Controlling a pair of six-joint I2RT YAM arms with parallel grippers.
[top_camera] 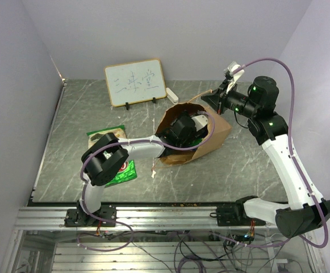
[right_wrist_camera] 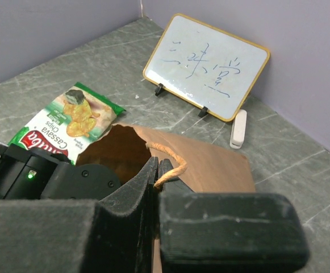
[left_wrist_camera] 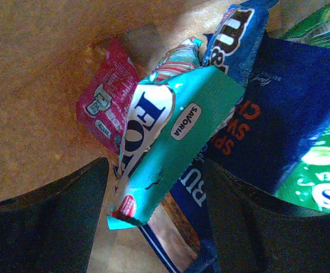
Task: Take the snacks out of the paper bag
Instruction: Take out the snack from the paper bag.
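Observation:
The brown paper bag (top_camera: 210, 133) lies on its side with its mouth towards the left arm. My left gripper (top_camera: 182, 129) is inside the bag and open. In the left wrist view its fingers (left_wrist_camera: 45, 222) stand either side of the low end of a teal snack packet (left_wrist_camera: 176, 142). A red-pink packet (left_wrist_camera: 108, 105), blue packets (left_wrist_camera: 284, 114) and a green one (left_wrist_camera: 318, 165) lie behind it. My right gripper (right_wrist_camera: 159, 168) is shut on the bag's twisted handle (right_wrist_camera: 175, 165) and holds it up at the bag's upper edge (top_camera: 214, 98). A green cassava chips packet (right_wrist_camera: 68, 122) lies outside the bag.
One green packet lies on the table left of the bag, under the left arm. A white framed board (top_camera: 135, 82) stands at the back with a white eraser (top_camera: 171, 95) beside it. Walls close in the back and both sides.

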